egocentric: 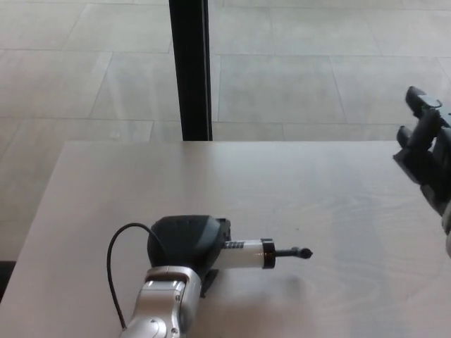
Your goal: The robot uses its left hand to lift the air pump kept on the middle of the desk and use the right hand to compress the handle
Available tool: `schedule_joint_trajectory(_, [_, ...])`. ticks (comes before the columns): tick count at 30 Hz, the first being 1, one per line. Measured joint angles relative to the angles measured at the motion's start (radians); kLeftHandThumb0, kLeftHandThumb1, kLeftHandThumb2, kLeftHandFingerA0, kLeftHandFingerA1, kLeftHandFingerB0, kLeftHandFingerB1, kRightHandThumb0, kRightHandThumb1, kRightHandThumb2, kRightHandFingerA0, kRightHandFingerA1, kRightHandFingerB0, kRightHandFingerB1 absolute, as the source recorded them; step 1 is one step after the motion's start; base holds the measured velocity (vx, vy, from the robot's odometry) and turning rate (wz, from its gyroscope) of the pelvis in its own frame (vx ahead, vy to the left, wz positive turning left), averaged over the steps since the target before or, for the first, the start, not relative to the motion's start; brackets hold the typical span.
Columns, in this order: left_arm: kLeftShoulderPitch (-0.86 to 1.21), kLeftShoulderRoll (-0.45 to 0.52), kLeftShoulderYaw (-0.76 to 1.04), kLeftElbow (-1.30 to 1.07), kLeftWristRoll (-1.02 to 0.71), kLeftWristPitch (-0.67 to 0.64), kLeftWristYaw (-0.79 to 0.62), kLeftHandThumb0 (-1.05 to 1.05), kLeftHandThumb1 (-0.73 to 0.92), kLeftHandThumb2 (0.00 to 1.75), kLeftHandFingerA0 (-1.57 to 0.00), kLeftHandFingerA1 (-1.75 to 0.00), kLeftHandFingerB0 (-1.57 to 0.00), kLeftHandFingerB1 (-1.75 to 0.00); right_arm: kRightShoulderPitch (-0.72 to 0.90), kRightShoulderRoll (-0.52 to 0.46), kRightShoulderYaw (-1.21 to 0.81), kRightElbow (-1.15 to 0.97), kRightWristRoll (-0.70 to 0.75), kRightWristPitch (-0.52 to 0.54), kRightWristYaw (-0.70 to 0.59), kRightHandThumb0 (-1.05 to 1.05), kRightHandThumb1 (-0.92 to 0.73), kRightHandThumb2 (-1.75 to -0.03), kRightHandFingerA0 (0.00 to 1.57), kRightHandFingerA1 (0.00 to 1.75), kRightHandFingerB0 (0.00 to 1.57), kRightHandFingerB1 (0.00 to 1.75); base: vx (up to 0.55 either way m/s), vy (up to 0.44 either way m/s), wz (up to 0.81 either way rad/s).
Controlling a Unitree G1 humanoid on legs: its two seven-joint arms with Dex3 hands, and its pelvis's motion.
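The air pump [246, 254] has a white barrel with a black collar, and its thin rod ends in a small black knob [304, 253] pointing right. My left hand [184, 243] is shut around the pump's left end, low over the near part of the desk [338, 204]. Whether the pump touches the desk I cannot tell. My right hand [425, 158] is at the far right edge of the head view, open and holding nothing, well away from the knob.
A black cable [111, 264] loops out from behind my left wrist. A black post [190, 70] stands beyond the desk's far edge, with grey tiled floor behind it.
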Motion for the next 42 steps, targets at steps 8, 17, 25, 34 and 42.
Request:
schedule_joint_trajectory(8, [0.011, -0.003, -0.035, 0.030, 0.003, -0.048, 0.038, -0.25, 0.70, 0.85, -0.79, -1.54, -0.69, -0.93, -0.023, 0.024, -0.063, 0.000, 0.020, -0.010, -0.058, -0.87, -0.91, -0.82, 0.11, 0.45, 0.27, 0.41, 0.00, 0.000, 0.00])
schedule_joint_trajectory(17, [-0.023, -0.021, -0.036, 0.012, -0.005, -0.064, -0.010, -0.80, 0.45, 0.88, -0.03, -0.33, 0.00, -0.08, -0.023, 0.052, -0.053, -0.007, 0.029, -0.009, -0.086, -0.83, -0.92, -0.75, 0.25, 0.47, 0.38, 0.40, 0.00, 0.000, 0.00])
schedule_joint_trajectory(25, [-0.031, -0.011, -0.035, -0.011, -0.033, -0.064, -0.115, -0.93, 0.48, 0.76, 0.00, 0.00, 0.00, -0.01, -0.023, 0.055, -0.039, -0.007, 0.028, -0.009, -0.088, -0.83, -0.92, -0.74, 0.25, 0.51, 0.39, 0.41, 0.00, 0.000, 0.00])
schedule_joint_trajectory(34, [-0.042, 0.029, -0.025, -0.045, -0.068, -0.064, -0.248, -1.02, 0.69, 0.62, 0.00, -0.02, 0.00, 0.00, -0.023, 0.056, -0.027, -0.006, 0.028, -0.007, -0.092, -0.87, -0.92, -0.79, 0.21, 0.49, 0.34, 0.40, 0.00, 0.000, 0.00])
schedule_joint_trajectory(42, [-0.042, 0.122, 0.107, -0.177, -0.143, -0.089, -0.343, -0.98, 0.62, 1.00, -0.03, -0.14, -0.13, -0.04, -0.015, 0.047, -0.028, -0.002, 0.031, -0.005, -0.093, -0.83, -0.92, -0.77, 0.21, 0.48, 0.31, 0.39, 0.00, 0.000, 0.00])
